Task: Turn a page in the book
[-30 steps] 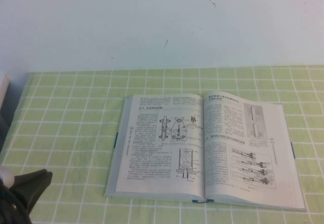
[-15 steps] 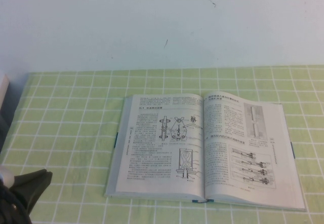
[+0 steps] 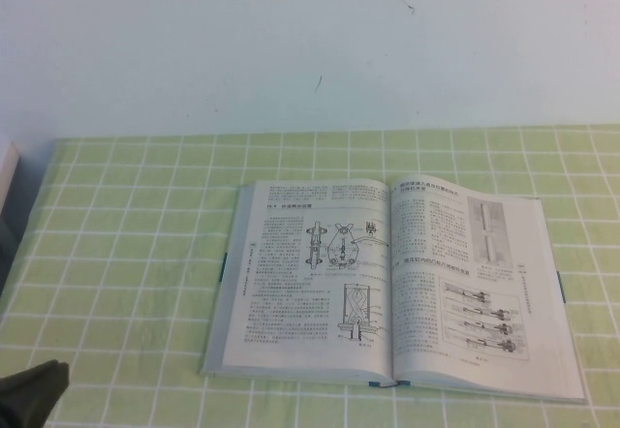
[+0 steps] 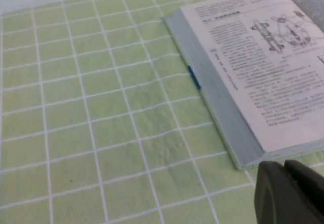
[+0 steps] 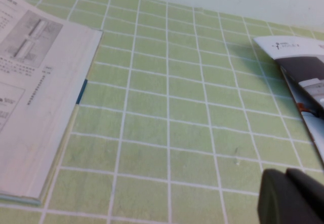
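Currently the book (image 3: 387, 283) lay open on the bench (image 3: 126, 254), spine running away from the robot. Left pincer (image 4: 289, 191), high above the bench, out to the left of the book; right pincer (image 5: 291, 196) off its right edge; finger state of either: cannot tell.

The book (image 3: 387, 283) shows white pages printed with dense black text and black line diagrams, edged by thin blue cover strips; it lies on a light-green tablecloth (image 3: 136, 215) with a white grid. The left gripper (image 4: 288, 193) and the right gripper (image 5: 291, 196) are dark, near black. Beside the right gripper, a booklet (image 5: 298, 77) shows white, dark grey and a small red mark.
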You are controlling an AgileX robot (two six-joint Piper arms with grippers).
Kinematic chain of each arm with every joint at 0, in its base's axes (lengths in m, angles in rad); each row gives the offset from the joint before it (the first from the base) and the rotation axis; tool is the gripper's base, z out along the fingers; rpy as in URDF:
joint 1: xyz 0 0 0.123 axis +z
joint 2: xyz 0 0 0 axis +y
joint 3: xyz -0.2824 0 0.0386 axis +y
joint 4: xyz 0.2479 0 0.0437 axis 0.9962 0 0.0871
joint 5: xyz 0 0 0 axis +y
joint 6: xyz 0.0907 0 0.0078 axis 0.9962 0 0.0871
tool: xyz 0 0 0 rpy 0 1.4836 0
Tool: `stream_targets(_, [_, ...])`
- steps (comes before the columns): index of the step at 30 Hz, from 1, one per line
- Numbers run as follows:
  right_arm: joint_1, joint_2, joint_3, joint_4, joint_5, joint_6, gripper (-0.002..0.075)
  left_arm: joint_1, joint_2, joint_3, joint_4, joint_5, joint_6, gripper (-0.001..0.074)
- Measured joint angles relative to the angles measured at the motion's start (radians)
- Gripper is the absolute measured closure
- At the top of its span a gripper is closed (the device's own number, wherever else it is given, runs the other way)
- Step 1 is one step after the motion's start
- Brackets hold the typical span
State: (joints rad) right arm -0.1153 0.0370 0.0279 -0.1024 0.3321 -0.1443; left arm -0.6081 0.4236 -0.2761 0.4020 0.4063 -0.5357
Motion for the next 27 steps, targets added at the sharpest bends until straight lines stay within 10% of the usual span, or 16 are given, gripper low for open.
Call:
stream_targets(13, [0.0,0.0,0.0,-0.002,0.0,0.0,0.0729,0.618,-0.362,0.235,-0.402,-0.264,0.428,0.0738])
stream_targets(27, [0.0,-0.002,0.0,-0.004,0.0,0.0,0.0729,0.677,-0.433,0.298,-0.562,-0.092,0.587,0.0738])
